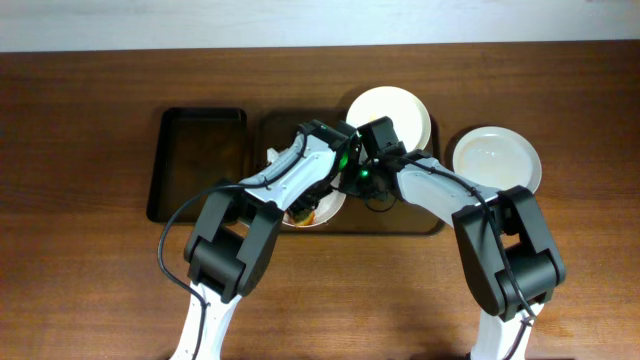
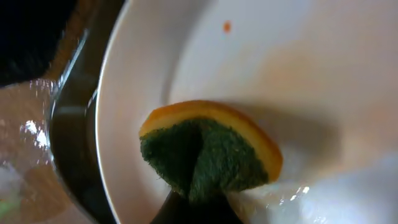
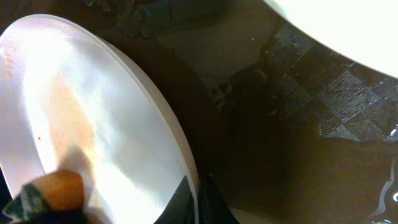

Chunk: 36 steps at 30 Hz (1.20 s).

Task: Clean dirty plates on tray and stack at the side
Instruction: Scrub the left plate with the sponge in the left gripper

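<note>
A white plate point(image 1: 320, 209) with faint orange smears lies at the front of the brown tray point(image 1: 420, 222), mostly hidden under both arms. My left gripper point(image 1: 330, 178) is shut on an orange and green sponge point(image 2: 208, 155), which is pressed on this plate point(image 2: 298, 74). My right gripper point(image 3: 198, 202) is shut on the plate's rim point(image 3: 93, 124) and holds it tilted; in the overhead view this gripper point(image 1: 354, 186) is beside the left one. A second plate point(image 1: 388, 108) sits at the tray's far edge. A third, plain white plate point(image 1: 497, 160) lies on the table to the right.
A smaller black tray point(image 1: 200, 165) stands left of the brown tray. The brown tray's wet dark floor point(image 3: 280, 155) shows in the right wrist view, with the second plate's edge point(image 3: 348, 25) at the upper right. The table is brown wood.
</note>
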### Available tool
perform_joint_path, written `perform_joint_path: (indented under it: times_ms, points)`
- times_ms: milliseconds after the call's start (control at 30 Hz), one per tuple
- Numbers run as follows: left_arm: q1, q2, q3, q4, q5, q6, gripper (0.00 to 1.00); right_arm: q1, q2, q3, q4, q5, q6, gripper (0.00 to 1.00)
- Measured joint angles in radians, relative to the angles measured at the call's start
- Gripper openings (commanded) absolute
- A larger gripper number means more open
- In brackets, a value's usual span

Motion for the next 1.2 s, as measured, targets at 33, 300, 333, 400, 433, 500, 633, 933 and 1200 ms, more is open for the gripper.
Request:
perform_joint_path:
  times_ms: [33, 300, 333, 400, 433, 500, 633, 933, 1200]
  points:
    - [0.004, -0.002, -0.003, 0.024, -0.014, 0.001, 0.00, 0.000, 0.000, 0.000, 0.000, 0.000, 0.000, 0.04]
    - [0.161, -0.017, 0.000, 0.342, 0.092, 0.355, 0.00, 0.000, 0.002, 0.000, 0.006, 0.003, -0.001, 0.04]
    - [0.171, -0.018, 0.000, 0.344, 0.122, 0.395, 0.00, 0.000, 0.002, 0.000, 0.006, 0.003, -0.005, 0.04]
    - [0.198, -0.023, 0.000, 0.341, 0.233, 0.539, 0.00, 0.000, 0.002, 0.000, 0.007, 0.003, -0.011, 0.04]
    - [0.215, -0.023, 0.002, 0.326, 0.299, 0.610, 0.00, 0.000, 0.002, 0.000, 0.008, 0.003, -0.011, 0.04]
    - [0.228, -0.021, 0.009, 0.248, 0.443, 0.748, 0.00, 0.000, 0.002, 0.000, 0.008, 0.003, -0.012, 0.04]
    - [0.214, -0.010, 0.002, 0.092, 0.596, 0.886, 0.00, 0.000, 0.002, 0.000, 0.008, 0.003, -0.014, 0.04]
    - [0.201, -0.007, 0.000, 0.098, 0.587, 0.353, 0.00, 0.000, 0.002, 0.000, 0.008, 0.004, -0.014, 0.04]
    - [0.193, -0.008, 0.005, 0.000, 0.491, 0.053, 0.00, 0.000, 0.002, 0.000, 0.008, 0.008, -0.014, 0.04]
